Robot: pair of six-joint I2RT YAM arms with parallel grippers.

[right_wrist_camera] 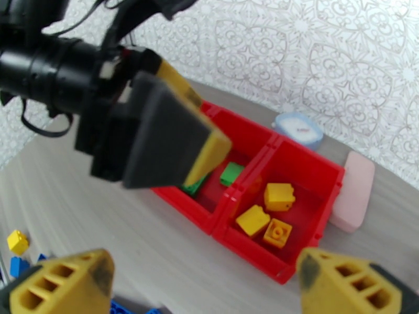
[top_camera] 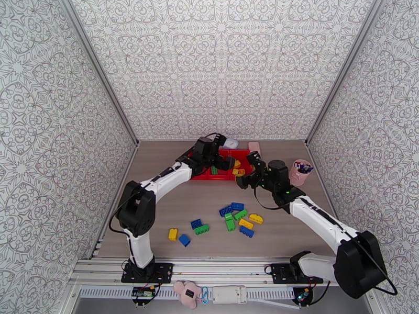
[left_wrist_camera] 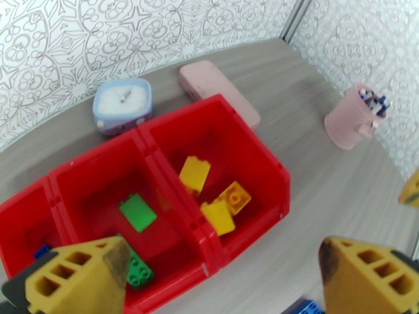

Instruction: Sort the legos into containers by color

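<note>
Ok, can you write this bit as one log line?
left jaws: open, over tray | right jaws: open | yellow legos: right bin | green legos: middle bin | loose legos: table

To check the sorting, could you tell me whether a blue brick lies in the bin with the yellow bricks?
No, that bin holds three yellow bricks and nothing blue.

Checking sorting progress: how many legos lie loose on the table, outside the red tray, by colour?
Blue legos: 5
Green legos: 4
Yellow legos: 3
Total: 12
</note>
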